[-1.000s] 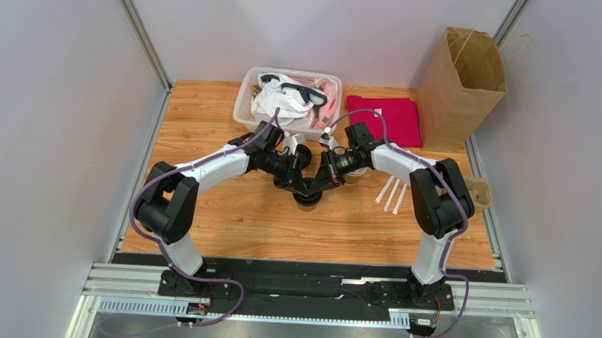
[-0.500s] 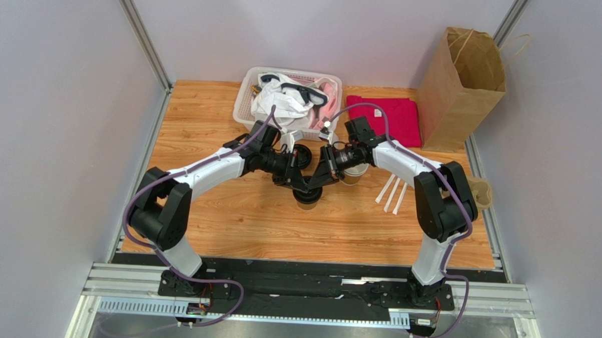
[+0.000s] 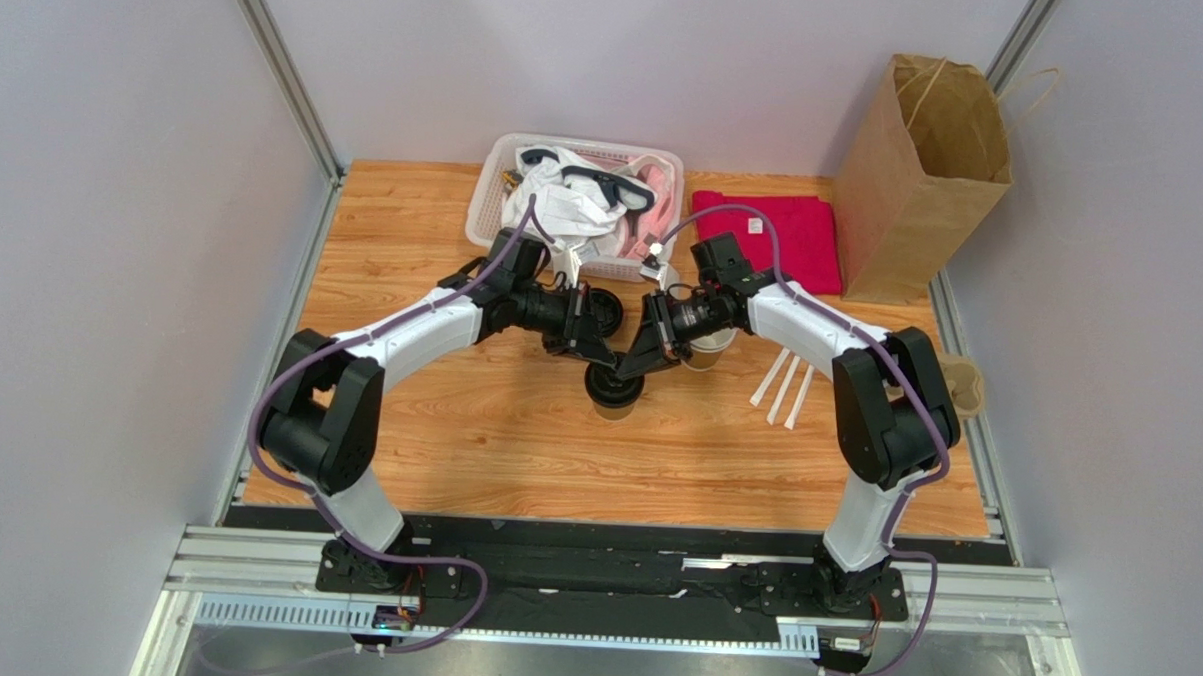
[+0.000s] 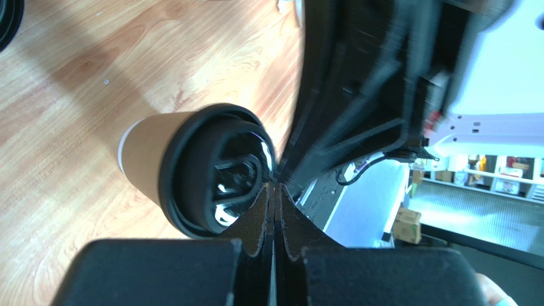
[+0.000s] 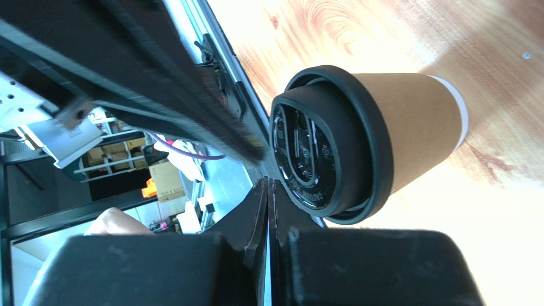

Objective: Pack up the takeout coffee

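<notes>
The coffee [image 3: 615, 394] stands upright mid-table [image 3: 454, 438], its black lid [image 4: 191, 172] on, between the two arms. The left gripper [image 4: 275, 191] has its fingers pressed together, holding nothing, tips at the lid's edge. The right gripper [image 5: 268, 185] is likewise closed and empty, just beside the lid. A basket [image 3: 487, 214] and a bag [image 3: 922, 169] stand behind.

Count on the surface [image 3: 439, 438]
One takeout coffee [image 5: 408, 127], one other paper cup, one basket [image 3: 488, 199], one red cloth [image 3: 784, 237], one paper bag [image 3: 922, 169], three white sticks [image 3: 783, 387].
</notes>
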Available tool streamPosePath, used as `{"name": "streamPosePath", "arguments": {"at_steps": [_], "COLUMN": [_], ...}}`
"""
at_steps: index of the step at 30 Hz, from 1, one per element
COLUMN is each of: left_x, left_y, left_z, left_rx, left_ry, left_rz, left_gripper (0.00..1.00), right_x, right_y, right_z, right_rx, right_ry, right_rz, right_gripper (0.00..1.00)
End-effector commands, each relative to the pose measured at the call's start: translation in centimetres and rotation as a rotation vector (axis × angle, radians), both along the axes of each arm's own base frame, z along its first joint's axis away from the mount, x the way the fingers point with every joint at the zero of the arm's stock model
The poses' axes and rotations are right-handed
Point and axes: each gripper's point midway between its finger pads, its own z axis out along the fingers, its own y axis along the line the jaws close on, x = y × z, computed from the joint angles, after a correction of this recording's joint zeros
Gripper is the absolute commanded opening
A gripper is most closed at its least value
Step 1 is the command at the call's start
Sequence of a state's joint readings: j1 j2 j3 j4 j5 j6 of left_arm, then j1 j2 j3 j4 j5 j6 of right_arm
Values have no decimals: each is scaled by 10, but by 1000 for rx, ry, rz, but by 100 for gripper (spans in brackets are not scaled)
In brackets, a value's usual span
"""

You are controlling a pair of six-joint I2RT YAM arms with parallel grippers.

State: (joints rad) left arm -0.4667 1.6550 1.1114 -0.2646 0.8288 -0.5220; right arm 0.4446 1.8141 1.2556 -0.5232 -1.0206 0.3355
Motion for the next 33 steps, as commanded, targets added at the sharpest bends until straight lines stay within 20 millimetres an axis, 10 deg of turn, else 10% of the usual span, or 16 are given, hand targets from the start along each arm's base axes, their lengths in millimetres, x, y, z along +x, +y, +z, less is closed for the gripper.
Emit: {"name": "streamPosePath", "arguments": {"at_steps": [1, 33], "left_x": [15, 5], "left_y": [-6, 22], "left_z": [-4, -109], "left_rx": [-10, 128], "left_ry": [1, 271], "left_rz": [10, 83], "left_gripper": [0, 0], "right_x": [0, 7], "right_y": [-2, -34], "right_z": [-13, -110], "right_rx": [-33, -329], "right_ry": [-36, -47], "right_rz": [13, -23], "right_gripper": [3, 0]}}
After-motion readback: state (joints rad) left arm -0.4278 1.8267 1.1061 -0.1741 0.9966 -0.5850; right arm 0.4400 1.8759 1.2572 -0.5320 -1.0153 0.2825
